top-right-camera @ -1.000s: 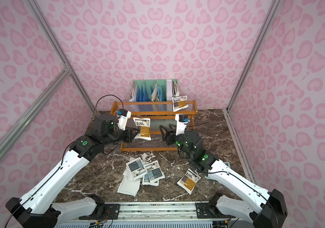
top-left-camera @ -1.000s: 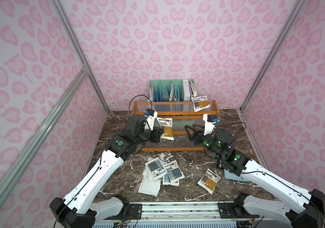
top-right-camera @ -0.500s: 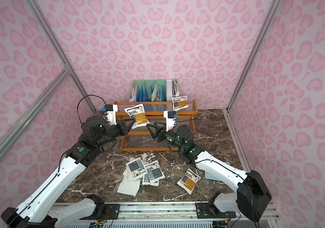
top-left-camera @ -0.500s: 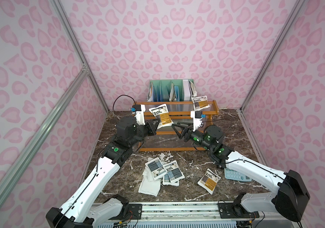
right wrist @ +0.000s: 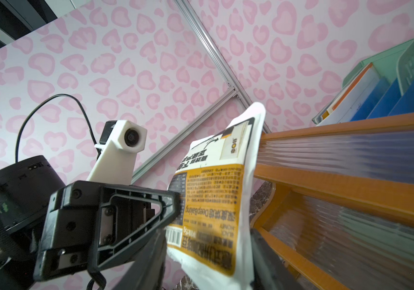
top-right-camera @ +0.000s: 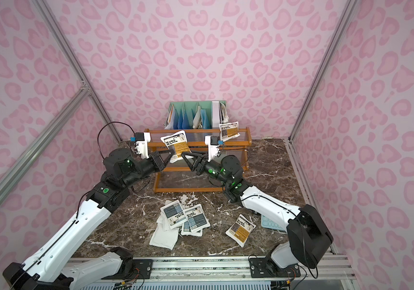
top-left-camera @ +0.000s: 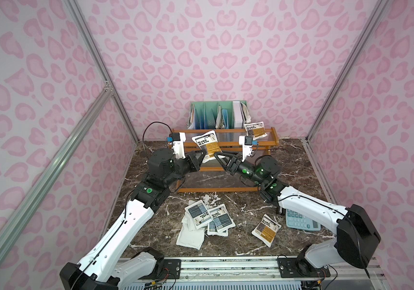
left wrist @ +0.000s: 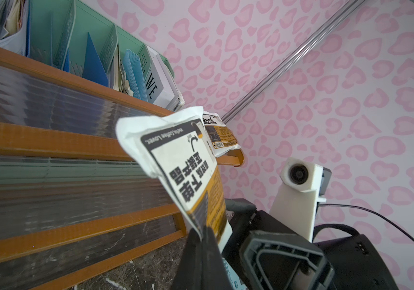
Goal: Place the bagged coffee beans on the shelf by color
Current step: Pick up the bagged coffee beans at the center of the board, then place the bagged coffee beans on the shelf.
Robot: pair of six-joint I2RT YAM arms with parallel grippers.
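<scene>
Shelf (top-left-camera: 216, 190): an orange-brown wooden stepped rack with clear ribbed tiers is being observed standing upright. Held pouch (top-left-camera: 205, 147), white with an orange-yellow label, is being suspended tilted before the upper tiers, pinched at its lower edge. Second orange-yellow pouch (top-left-camera: 255, 130) is being propped on the top tier's right end. Third orange-yellow pouch (top-left-camera: 266, 229) is being seen lying flat, label up, in front of the shelf, right of a heap: three blue-labelled pouches (top-left-camera: 197, 213) being seen with white-backed pouches (top-left-camera: 191, 237).

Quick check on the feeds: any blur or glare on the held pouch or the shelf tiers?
Left wrist view: held orange pouch print is sharp; pale sheen streaks the shelf tiers. Right wrist view: the pouch's lower text and barcode smear, upper print is readable; near shelf rails are soft. Both top views: evenly lit, crisp.
</scene>
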